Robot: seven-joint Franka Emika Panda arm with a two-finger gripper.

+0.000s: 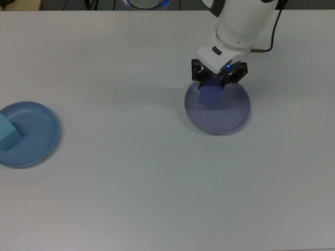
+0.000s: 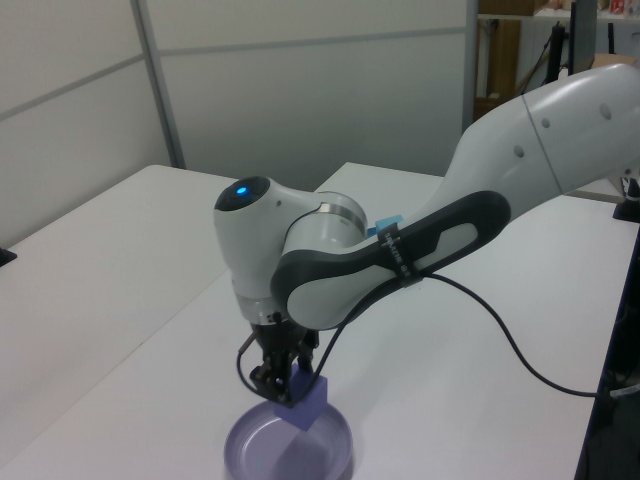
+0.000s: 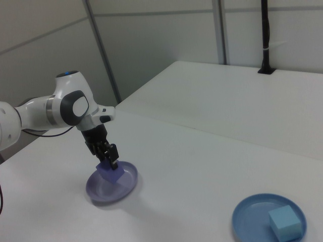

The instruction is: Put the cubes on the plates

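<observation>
The cyan cube (image 1: 8,134) already sits on the light blue plate (image 1: 36,146) at the left edge of the top view; in the right view the pair lies at the lower right. That half of the task looks finished.

The step in hand is the second placement. The gripper (image 1: 218,79) has its jaws pinching the purple cube (image 1: 210,94) by two opposite faces, and the cube is over the lavender plate (image 1: 230,117), right of centre in the upper half of the top view. From above, the cube overlaps the plate's upper-left part, near the middle rather than the rim. In the left view, near the bottom of the frame, the cube (image 2: 306,402) hangs just above the plate (image 2: 255,450); in the right view the cube (image 3: 110,173) appears close to the dish (image 3: 128,184), though whether it touches the floor of the dish cannot be told.

The next move, by my judgement, calls for a short lowering until the cube rests flat inside the rim, perhaps with a small shift toward the plate's centre, then spreading the jaws and lifting straight up off the white desk (image 1: 157,198) so the cube is not dragged out.
</observation>
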